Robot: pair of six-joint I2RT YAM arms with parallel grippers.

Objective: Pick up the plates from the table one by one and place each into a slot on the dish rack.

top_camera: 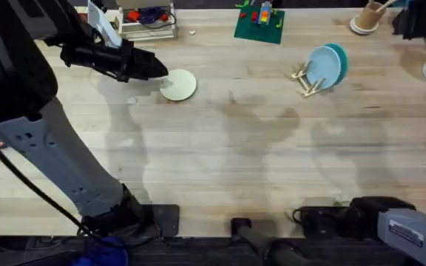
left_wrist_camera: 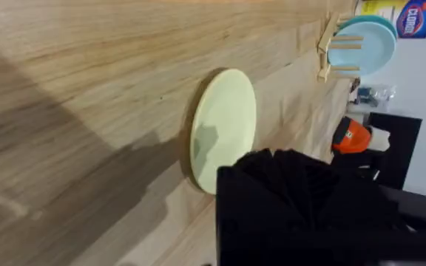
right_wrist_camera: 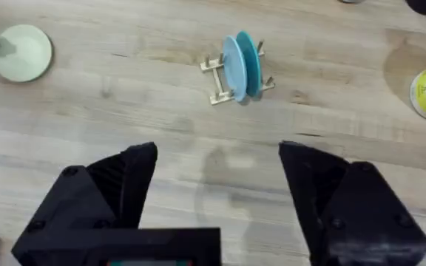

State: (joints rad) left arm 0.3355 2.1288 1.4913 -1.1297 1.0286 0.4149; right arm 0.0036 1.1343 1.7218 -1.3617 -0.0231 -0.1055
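Table (top_camera: 220, 155): light-wood planks, bearing all task items. Dish rack (top_camera: 304, 79): far right of centre, already holding the light blue plate (top_camera: 321, 67) and teal plate (top_camera: 339, 58) upright in adjoining slots. Cream-yellow plate (top_camera: 179, 84): lying flat, far left of centre, well apart from the rack; judged the last to be picked. Left gripper (top_camera: 157, 70): at the plate's far-left edge, finger state cannot be told; next, a rim grasp. Right gripper (right_wrist_camera: 217, 192): fingers spread, empty, near its base.
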